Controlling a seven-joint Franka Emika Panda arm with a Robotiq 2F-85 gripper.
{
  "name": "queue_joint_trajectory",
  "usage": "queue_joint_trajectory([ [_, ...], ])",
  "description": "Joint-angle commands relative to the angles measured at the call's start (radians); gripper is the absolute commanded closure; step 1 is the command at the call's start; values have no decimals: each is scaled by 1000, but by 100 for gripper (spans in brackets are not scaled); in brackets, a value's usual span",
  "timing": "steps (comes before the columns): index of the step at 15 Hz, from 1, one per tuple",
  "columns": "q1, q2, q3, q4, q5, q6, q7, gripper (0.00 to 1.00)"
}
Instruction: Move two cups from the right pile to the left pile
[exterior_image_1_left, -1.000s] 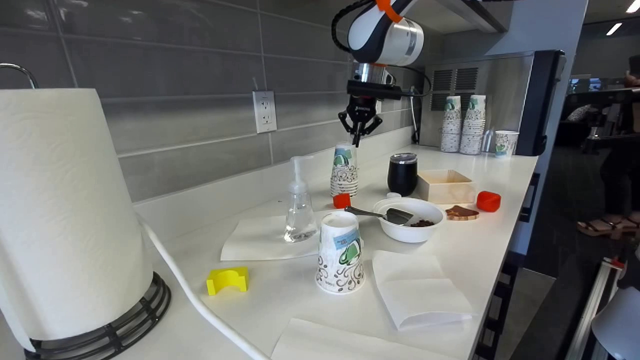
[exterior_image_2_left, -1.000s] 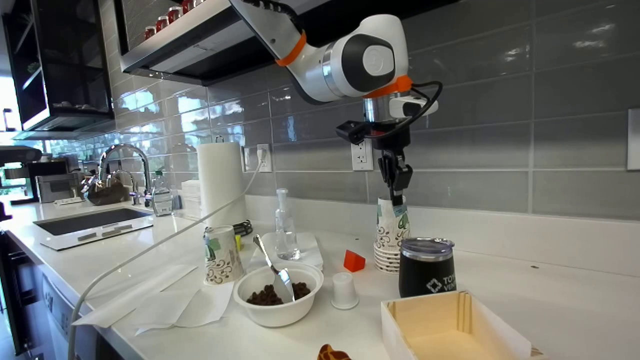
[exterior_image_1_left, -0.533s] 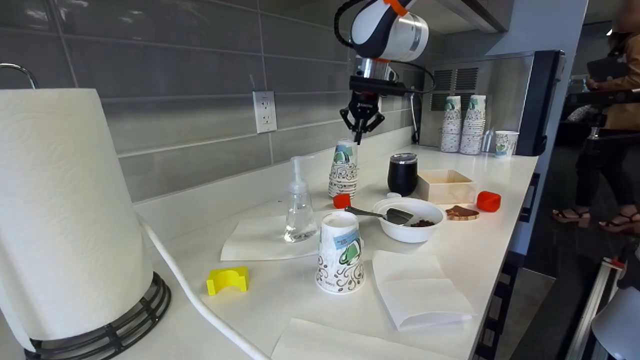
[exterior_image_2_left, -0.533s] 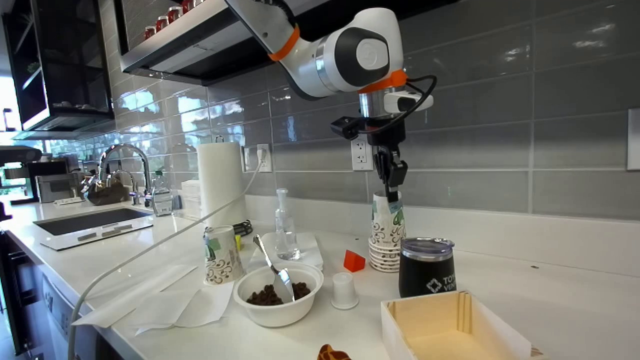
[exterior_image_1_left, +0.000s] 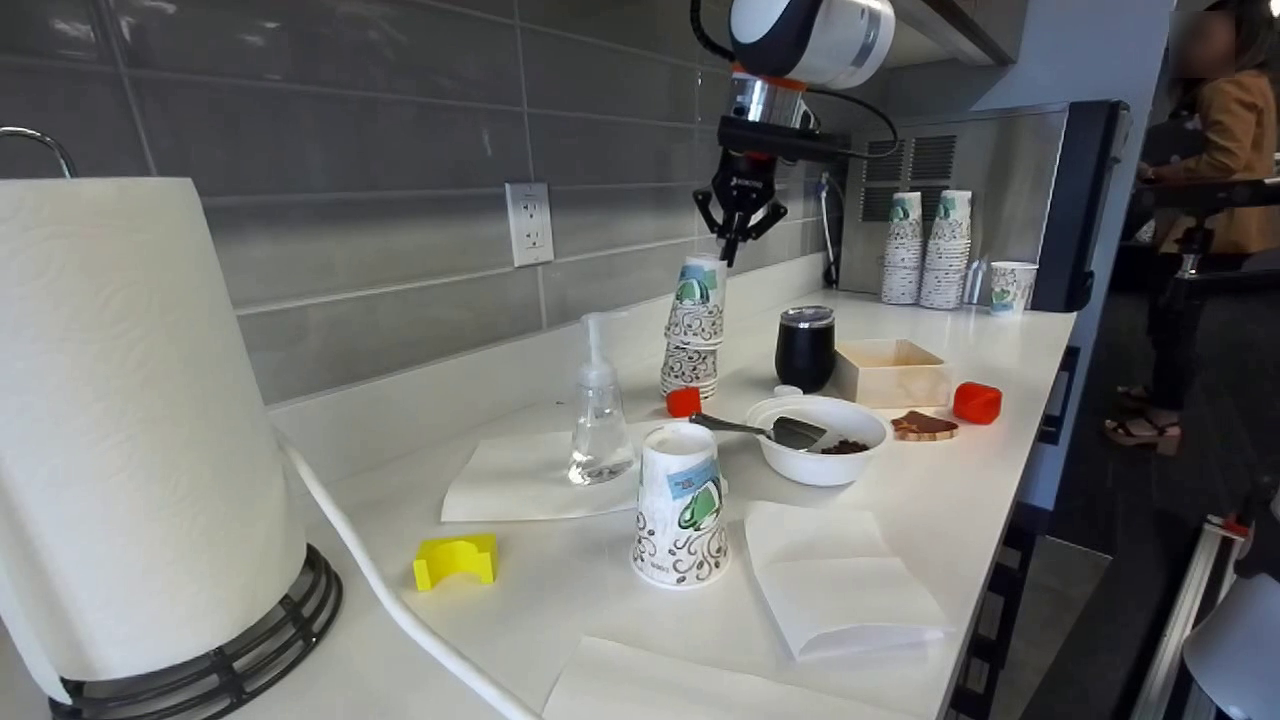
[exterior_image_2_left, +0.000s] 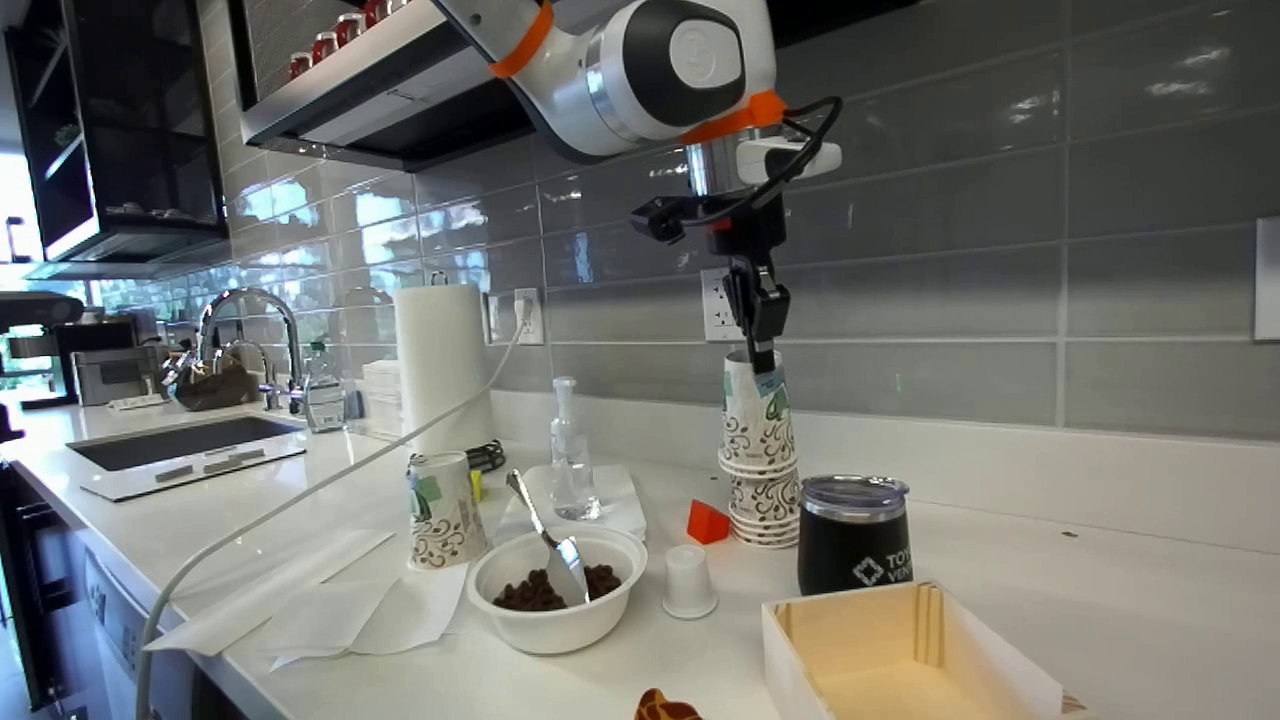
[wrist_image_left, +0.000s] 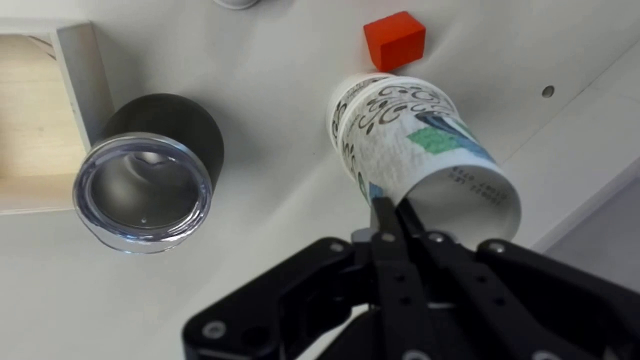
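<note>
Left to right in an exterior view, the left pile (exterior_image_2_left: 445, 515) comes first, standing rims-down on the tabletop (exterior_image_2_left: 1050, 580), well apart from the tool (wrist_image_left: 396, 207). Farther right, the two cups (exterior_image_2_left: 757, 435) are directly below the tool, also rims-down and near upright. They are lifted partway off the right pile (exterior_image_2_left: 765, 502), whose printed wall and stacked rims show beneath them. Just to the right of that column stands the black cup (exterior_image_2_left: 855, 560).

The tool is closed on the two cups. In the wrist view its fingers (wrist_image_left: 387, 230) lie close together, the left one against the printed outer wall, the right one inside the hollow base, with the thin edge pinched between.

Also in the wrist view, the wooden box (wrist_image_left: 82, 65) is cut off by the left edge. The red block (wrist_image_left: 395, 42) is right by the rims; whether it touches them cannot be told. How many cups are gripped cannot be counted surely, and the top of the right pile is hidden inside them. The tool's nearer parts are blurred and run out of the bottom edge. In both exterior views the arm (exterior_image_2_left: 650, 80) is cut off at the top.
</note>
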Motion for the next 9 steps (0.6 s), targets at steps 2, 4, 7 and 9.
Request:
queue_joint_trajectory([
  [2, -21, -132, 21, -109, -15, 19, 28, 99],
  [4, -29, -172, 29, -143, -15, 21, 30, 99],
  [7, -42, -231, 40, -195, -6, 32, 28, 99],
  [9, -52, -269, 47, -224, -2, 29, 25, 99],
])
